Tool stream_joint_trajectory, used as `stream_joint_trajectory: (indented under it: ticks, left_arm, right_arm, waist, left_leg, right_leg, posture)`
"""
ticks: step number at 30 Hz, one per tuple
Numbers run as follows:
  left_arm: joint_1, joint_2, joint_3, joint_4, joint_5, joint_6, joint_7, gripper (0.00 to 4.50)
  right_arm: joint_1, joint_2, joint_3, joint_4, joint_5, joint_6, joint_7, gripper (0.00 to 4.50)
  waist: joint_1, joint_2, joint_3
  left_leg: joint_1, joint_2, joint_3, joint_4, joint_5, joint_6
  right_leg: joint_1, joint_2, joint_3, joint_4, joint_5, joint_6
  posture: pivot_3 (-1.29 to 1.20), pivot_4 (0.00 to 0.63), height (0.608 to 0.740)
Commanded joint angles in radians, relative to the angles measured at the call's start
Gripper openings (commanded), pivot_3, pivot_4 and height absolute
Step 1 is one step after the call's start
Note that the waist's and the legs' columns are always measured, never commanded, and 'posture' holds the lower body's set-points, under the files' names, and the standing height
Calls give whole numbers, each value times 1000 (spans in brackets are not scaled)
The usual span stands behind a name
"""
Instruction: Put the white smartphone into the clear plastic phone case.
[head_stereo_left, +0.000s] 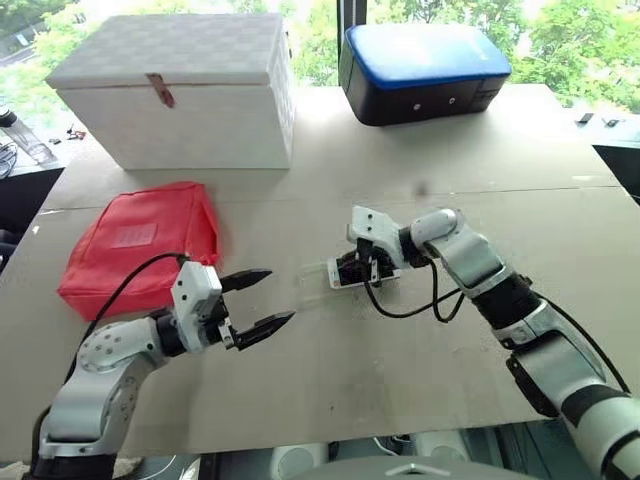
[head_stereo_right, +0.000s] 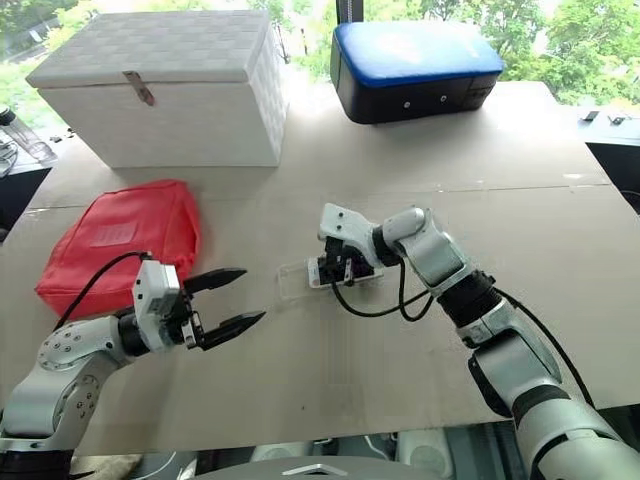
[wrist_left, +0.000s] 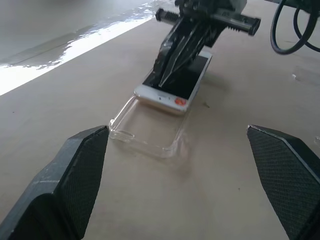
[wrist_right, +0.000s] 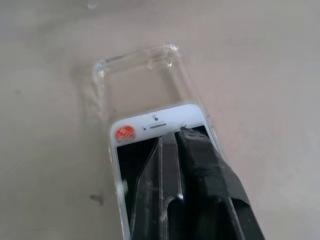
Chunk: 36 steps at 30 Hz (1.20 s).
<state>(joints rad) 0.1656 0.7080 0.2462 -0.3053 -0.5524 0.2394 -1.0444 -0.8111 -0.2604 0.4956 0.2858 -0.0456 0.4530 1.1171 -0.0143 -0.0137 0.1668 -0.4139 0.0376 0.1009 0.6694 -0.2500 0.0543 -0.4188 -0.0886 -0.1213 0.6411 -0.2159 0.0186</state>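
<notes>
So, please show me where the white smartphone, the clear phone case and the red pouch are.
white smartphone (wrist_left: 176, 96), left wrist view, white end bezel.
clear phone case (wrist_left: 145, 131), left wrist view, bare floor.
red pouch (head_stereo_left: 140, 240), left eye view, top face.

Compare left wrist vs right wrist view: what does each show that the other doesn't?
Left wrist view alone: the left gripper, wide open, aimed at the case's free end, plus the right gripper's body and cable. Right wrist view alone: a slanted look at the right gripper's shut fingers pressing on the screen. Both: the white smartphone lying partway into the clear plastic phone case, whose far part is still unfilled, on the tan table.
</notes>
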Motion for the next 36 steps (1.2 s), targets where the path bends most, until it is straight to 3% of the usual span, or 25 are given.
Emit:
stream_joint_trajectory:
  ticks: [1,6,12,15,23,29,36]
  left_arm:
    - [-3,11,27,-16,-14,-5,-4,4500]
    - [4,11,34,-21,-7,9,21,4500]
    - [-13,32,8,-9,12,54,42,4500]
    - [-28,50,-22,22,43,58,28,3727]
    - [-114,53,-119,150,118,11,-31,35]
    - [-237,42,-215,300,155,-24,-135,35]
    - [-382,4,-283,450,232,-88,-151,35]
  right_arm:
    - [36,16,89,199,-92,-77,-44,53]
    - [37,31,17,186,-35,-86,-46,53]
    - [71,-50,-162,-174,148,34,10,53]
    - [114,-125,-206,-367,185,113,-9,0]
    - [280,-341,-303,-607,172,209,-110,0]
    - [314,-398,-321,-569,218,197,-95,0]
    - [240,-393,-184,-364,108,38,-76,0]
  waist:
    - [-6,0,-5]
    - [-3,5,-10]
    - [8,5,-9]
    - [4,5,-9]
    - [10,5,-7]
    - [7,4,-5]
    - [7,4,-5]
  left_leg:
    - [1,1,0,0,0,0]
    - [13,3,0,-3,-5,-1]
    - [8,3,-1,-2,-5,-1]
    - [-4,2,-1,0,1,-1]
    - [-4,1,-1,-3,-1,-2]
    - [-3,2,0,-1,-4,5]
    - [-2,2,0,0,-4,5]
  right_leg:
    - [1,0,0,0,0,0]
    - [8,1,0,2,-5,1]
    - [5,-3,0,1,-3,-3]
    - [-4,-3,0,1,1,-2]
    - [-4,1,-4,-2,0,-2]
    - [-4,0,-3,-2,-2,2]
    - [-3,2,-3,0,-2,2]
  posture:
    - [0,150,740]
    - [0,150,740]
    - [0,150,740]
    - [0,150,740]
    - [0,150,740]
    - [0,150,740]
    - [0,150,740]
